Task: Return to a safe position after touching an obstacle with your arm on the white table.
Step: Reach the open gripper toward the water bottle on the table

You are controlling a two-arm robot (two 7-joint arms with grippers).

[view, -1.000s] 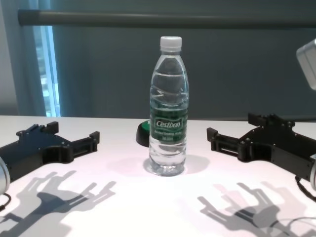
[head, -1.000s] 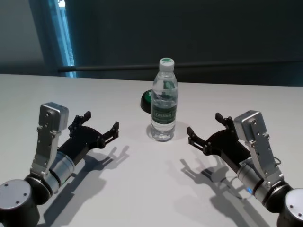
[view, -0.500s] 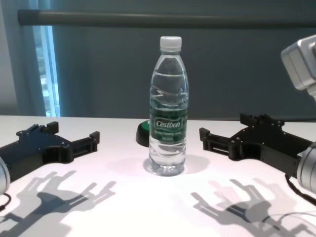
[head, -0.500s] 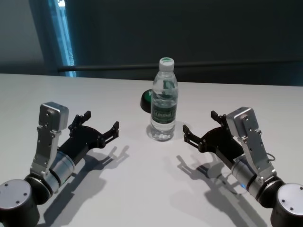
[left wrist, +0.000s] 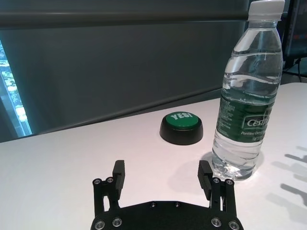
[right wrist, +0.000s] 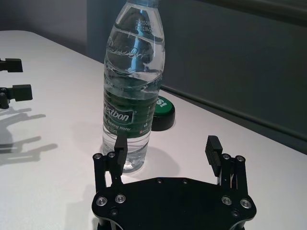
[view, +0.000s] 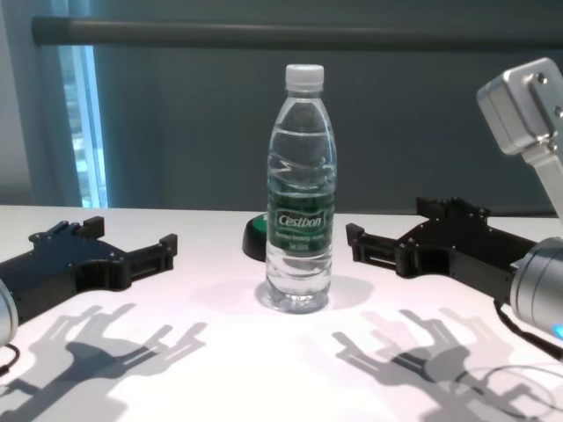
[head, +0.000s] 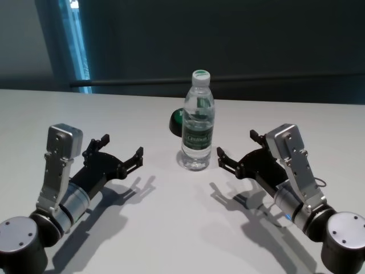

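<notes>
Bottle (head: 198,123) of clear ribbed plastic, tall and slim, stands upright near the middle of the glossy white surface (head: 171,228). It has a white screw cap, water filling it a little over halfway, and a dark green band printed with white "Cestbon" lettering around its waist. Just behind it, toward the far edge, sits a low round button (left wrist: 182,127) with a black base and a domed green top reading "YES!".

The right gripper (head: 235,152) is black, boxy and bolted, hovering low over the surface just beside the bottle on the robot's right; its fingers are spread apart with nothing between them, and the nearer fingertip is close to the bottle but shows a gap. The left gripper (head: 121,147), of the same build, hangs low on the other side, farther from the bottle, fingers likewise parted and empty.
</notes>
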